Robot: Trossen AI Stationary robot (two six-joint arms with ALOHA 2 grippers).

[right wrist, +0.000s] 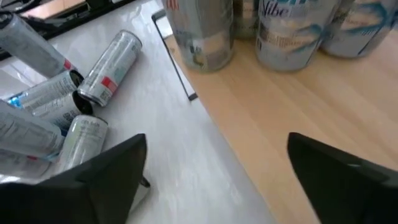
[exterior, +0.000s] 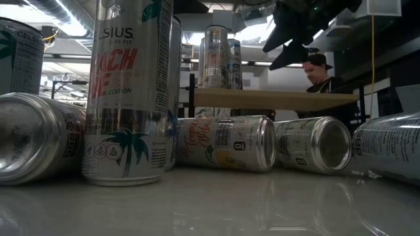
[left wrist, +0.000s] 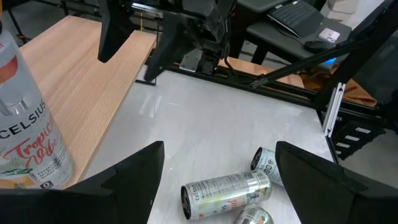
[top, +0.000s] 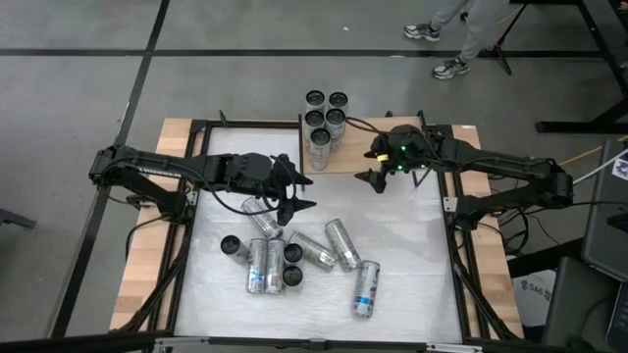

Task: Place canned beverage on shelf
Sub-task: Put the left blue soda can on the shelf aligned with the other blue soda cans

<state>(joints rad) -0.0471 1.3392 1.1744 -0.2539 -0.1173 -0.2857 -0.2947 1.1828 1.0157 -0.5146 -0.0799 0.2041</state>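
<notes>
The shelf (top: 343, 159), a pale wood board on black posts, stands at the table's far middle. Several silver cans (top: 324, 118) stand upright on its far left part; the right wrist view shows them (right wrist: 202, 31) on the board (right wrist: 298, 106). My right gripper (top: 376, 167) hangs open above the shelf's near right part, holding nothing (right wrist: 214, 180). My left gripper (top: 297, 188) hovers open left of the shelf, above the table, with nothing between its fingers (left wrist: 217, 180). More cans (top: 294, 255) lie or stand on the white tabletop.
A lying can (top: 260, 218) is just below my left gripper. A cluster of lying and upright cans (left wrist: 227, 193) fills the table's middle and near part. One can (top: 366, 288) lies apart at the near right. A person (exterior: 321, 75) is beyond the table.
</notes>
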